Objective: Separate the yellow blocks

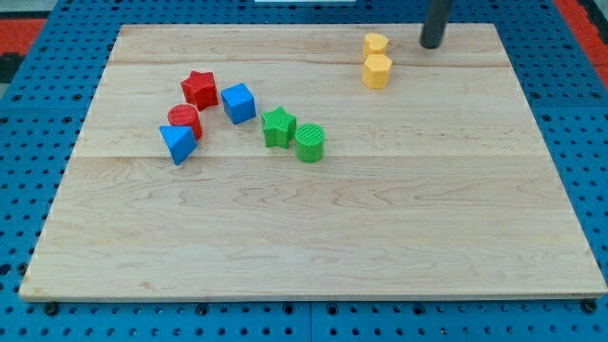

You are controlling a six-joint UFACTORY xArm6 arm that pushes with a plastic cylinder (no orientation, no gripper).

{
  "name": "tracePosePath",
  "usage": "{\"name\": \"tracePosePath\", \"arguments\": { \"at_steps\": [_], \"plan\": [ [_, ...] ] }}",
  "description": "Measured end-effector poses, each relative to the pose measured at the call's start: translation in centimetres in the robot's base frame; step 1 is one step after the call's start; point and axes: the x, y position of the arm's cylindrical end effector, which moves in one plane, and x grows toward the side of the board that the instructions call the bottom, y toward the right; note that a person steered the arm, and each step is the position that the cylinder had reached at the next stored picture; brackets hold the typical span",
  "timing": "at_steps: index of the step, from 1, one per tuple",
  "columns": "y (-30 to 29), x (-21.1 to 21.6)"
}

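Yellow blocks (376, 59) touch; my tip (431, 44) just right.

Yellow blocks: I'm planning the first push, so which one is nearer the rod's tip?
The upper yellow block, nearest the view's top; the lower yellow block touches it from below. My tip stands to its right.

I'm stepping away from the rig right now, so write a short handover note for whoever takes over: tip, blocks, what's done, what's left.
My tip is near the view's top edge, to the right of the two yellow blocks, touching neither.
The small yellow heart-like block and the yellow hexagonal block sit together, touching or nearly so, at the wooden board's top.
Done: nothing visible; the pair is unseparated.
Left: push one yellow block away from the other.
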Motion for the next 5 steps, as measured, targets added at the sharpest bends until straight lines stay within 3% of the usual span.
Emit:
{"name": "tracePosePath", "arguments": {
  "at_steps": [2,3,5],
  "plan": [
    [-7.2,3.8],
    [-7.6,8.2],
    [-10.7,9.7]
  ]
}}
